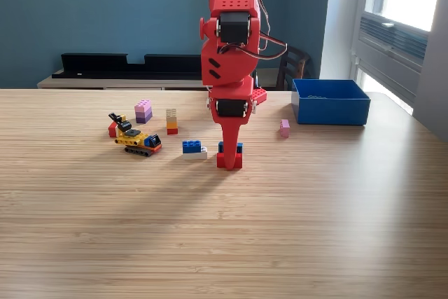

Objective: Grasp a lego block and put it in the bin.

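Arm: we see the red arm [231,40] reaching steeply down from the top of the exterior view, so that its tip comes at the table from above.
Gripper: the gripper [229,157] stands at a small blue and red lego block [238,153], its red finger running down the front of it; we cannot tell whether the jaws are closed on the block or only set around it, as the finger hides the contact.
Target block: it sits at table level near the middle of the wooden table [224,229], still in reach of the finger's tip; we judge it is not yet carried.
Bin: the blue bin [330,103] stands well apart, toward the exterior view's right and farther back, open at the top, so a block can be dropped in from above.
Step in hand: we judge this to be the grasp, with the carry to the bin yet to come.
Neighbours: a blue and white block [194,149] lies just beside the gripper on the exterior view's left, near enough to be nudged.
Other pieces: a pink block [284,127] lies between gripper and bin; a yellow toy vehicle [138,141], a purple stack [143,110] and a thin tower [171,121] stand farther to the exterior view's left.
Risk: we think a loose pinch could drop the block on the way to the bin.
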Motion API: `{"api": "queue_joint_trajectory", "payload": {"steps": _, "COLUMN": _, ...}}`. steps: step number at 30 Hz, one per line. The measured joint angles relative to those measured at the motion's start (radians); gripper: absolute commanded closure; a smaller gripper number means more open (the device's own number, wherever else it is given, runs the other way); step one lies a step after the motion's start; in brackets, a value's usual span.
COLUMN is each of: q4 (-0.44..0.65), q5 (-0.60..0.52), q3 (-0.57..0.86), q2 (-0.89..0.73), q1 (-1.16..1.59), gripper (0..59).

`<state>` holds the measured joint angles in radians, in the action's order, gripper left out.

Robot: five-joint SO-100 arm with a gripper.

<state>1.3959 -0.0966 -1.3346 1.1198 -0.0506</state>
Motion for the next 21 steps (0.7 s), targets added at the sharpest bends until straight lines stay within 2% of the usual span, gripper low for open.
{"api": "queue_joint_trajectory", "payload": {"steps": 2, "q4": -0.011, "q5": 0.006, "q3": -0.005, "q2": 0.0, "q1": 0.0, "gripper": 37.8}}
{"api": "queue_joint_trajectory", "payload": {"steps": 9, "q4": -0.035, "q5": 0.014, "q3": -0.032, "q2": 0.002, "q1": -0.002, "gripper": 58.5}}
{"api": "queue_joint_trajectory", "payload": {"steps": 21, "q4": -0.035, "q5": -0.043, "q3": -0.021, "q2": 0.002, "q1": 0.003, "gripper": 58.6}}
